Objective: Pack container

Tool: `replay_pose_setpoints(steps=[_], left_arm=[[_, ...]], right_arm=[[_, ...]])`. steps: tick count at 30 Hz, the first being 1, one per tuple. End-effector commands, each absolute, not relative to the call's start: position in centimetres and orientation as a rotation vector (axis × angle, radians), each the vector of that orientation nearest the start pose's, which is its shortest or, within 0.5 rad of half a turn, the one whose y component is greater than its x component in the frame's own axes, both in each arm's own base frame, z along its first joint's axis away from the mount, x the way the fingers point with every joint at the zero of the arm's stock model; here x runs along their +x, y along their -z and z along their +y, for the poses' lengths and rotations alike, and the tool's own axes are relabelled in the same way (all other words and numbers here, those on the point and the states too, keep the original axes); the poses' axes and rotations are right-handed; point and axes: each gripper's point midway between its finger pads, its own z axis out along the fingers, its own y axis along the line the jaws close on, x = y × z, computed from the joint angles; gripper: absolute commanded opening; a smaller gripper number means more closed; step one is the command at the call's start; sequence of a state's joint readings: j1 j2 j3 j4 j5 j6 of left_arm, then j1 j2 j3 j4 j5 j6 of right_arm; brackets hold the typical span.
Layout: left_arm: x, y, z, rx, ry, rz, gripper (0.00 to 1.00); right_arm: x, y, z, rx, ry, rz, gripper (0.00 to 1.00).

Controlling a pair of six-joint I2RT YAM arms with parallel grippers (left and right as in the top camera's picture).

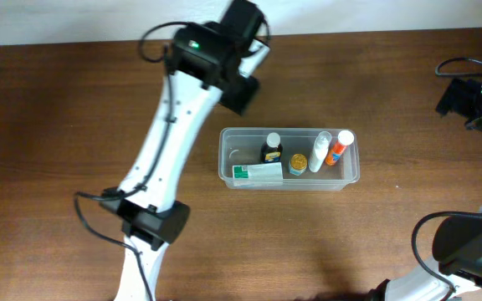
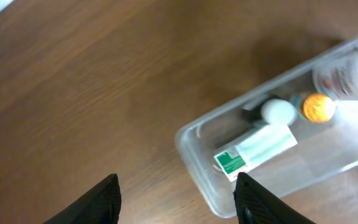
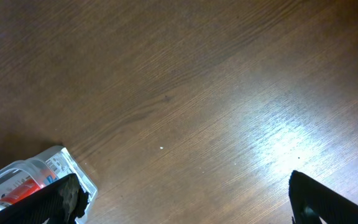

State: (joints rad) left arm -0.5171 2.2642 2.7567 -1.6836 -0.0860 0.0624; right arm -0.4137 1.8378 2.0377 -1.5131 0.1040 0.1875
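Note:
The clear container sits mid-table. Inside lie a green-and-white box, a dark bottle with a white cap, a yellow-capped jar, a white bottle and an orange bottle with a white cap. My left gripper hovers above and behind the container's left end, open and empty; the left wrist view shows the container with the box ahead of my right-hand finger. My right gripper is at the far right edge, open and empty; a container corner shows there.
Bare brown wooden tabletop surrounds the container. The white left arm crosses the table's left-middle. Black cables and the right arm's base sit at the right edge. A pale wall strip runs along the table's back edge.

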Motion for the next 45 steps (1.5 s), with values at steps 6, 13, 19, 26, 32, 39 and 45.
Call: replay_pose_setpoints(steps=[6,13,19,26,32,39,45], left_arm=[[36.5,-32.3,-15.0,0.509,0.136,2.646,0.6],[30.0,-31.1,-11.4,0.414,0.108,2.758,0.6],[25.9,-31.4,-10.3,0.362,0.158,2.655,0.6],[20.9,-30.8,-8.4,0.268,0.237,2.48,1.0],[17.6,-30.6,-7.1,0.26,0.26,2.409,1.0],[16.1,-30.8,-6.0,0.248,0.227,2.391,1.0],[17.7,-29.9,-5.1,0.221,0.13,2.373,1.0]], right_arm=[[34.1,-23.6,-17.1,0.9,0.187,2.753,0.98],[34.1,-23.6,-17.1,0.9,0.187,2.753,0.98],[34.1,-23.6,-17.1,0.9,0.187,2.753,0.98],[34.1,-23.6,-17.1,0.9,0.187,2.753,0.98],[34.1,-23.6,-17.1,0.9,0.187,2.753,0.99],[34.1,-23.6,-17.1,0.9,0.187,2.753,0.98],[34.1,-23.6,-17.1,0.9,0.187,2.753,0.98]])
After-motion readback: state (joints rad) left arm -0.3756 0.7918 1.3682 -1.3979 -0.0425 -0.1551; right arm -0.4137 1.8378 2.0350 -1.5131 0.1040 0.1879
